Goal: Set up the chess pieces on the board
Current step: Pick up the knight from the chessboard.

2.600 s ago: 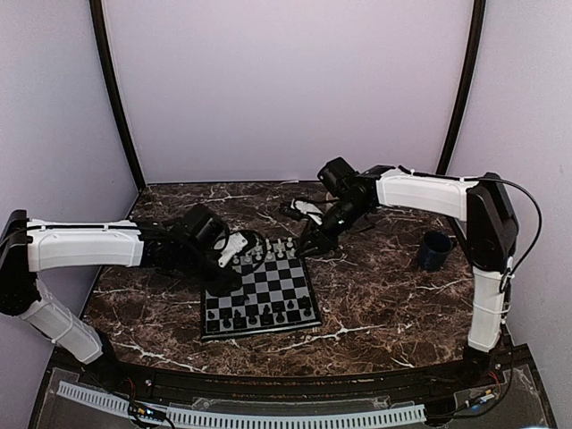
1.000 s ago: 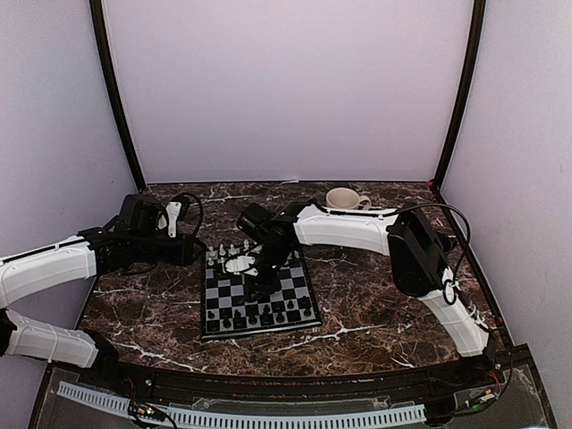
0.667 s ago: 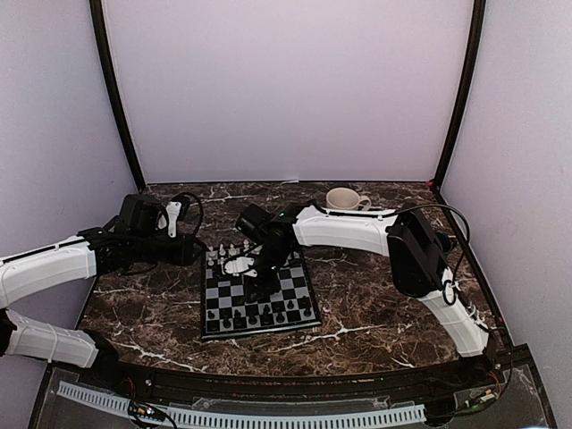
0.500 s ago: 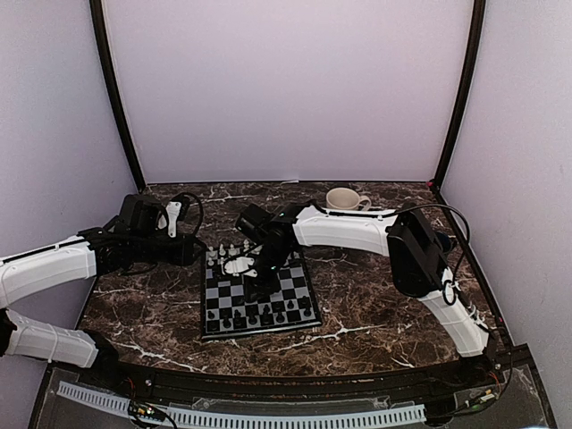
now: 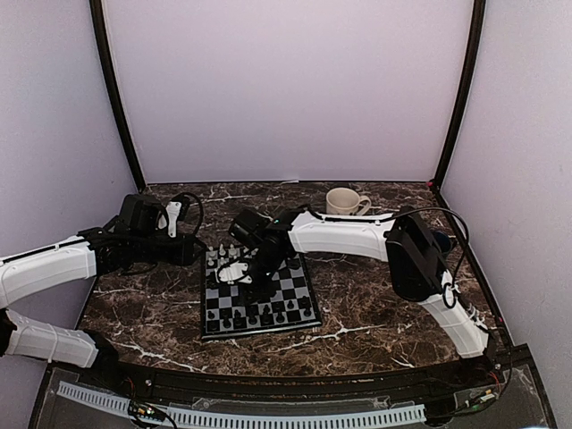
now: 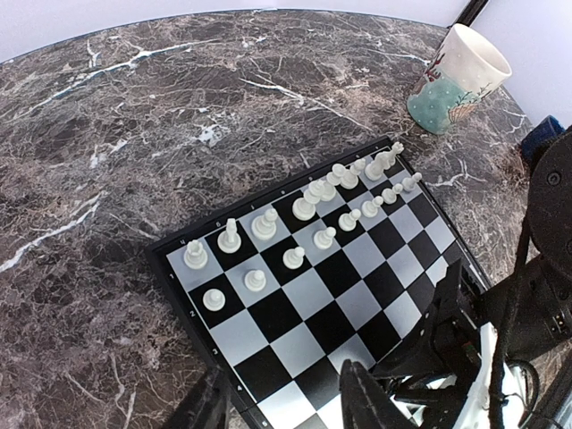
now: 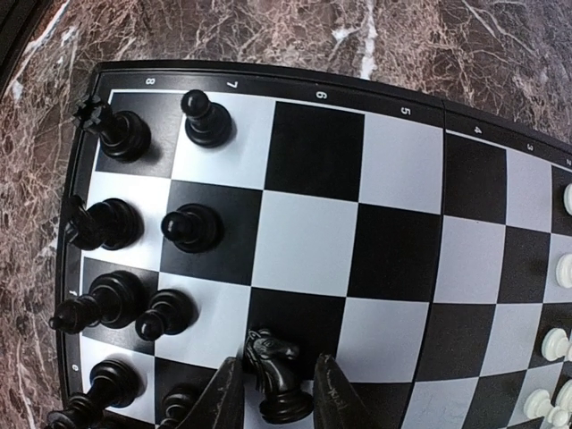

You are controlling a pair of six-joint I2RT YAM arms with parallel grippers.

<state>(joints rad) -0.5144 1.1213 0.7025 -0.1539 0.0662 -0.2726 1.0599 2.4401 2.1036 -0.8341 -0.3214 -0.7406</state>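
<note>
The board lies mid-table; it also shows in the left wrist view and the right wrist view. White chess pieces stand along its far rows. Black chess pieces stand along its near rows. My right gripper hangs low over the board's left middle. In its wrist view the right gripper is part open around a tilted black knight over a black square. My left gripper is open and empty, just left of the board's far-left corner.
A cream mug stands at the back of the table, right of the board; it shows painted in the left wrist view. A dark blue object sits behind my right arm. Dark marble tabletop surrounds the board.
Since 2.6 s ago my left arm has drawn back left off the board and my right arm has come over it. In the last second my right gripper has shifted slightly left.
</note>
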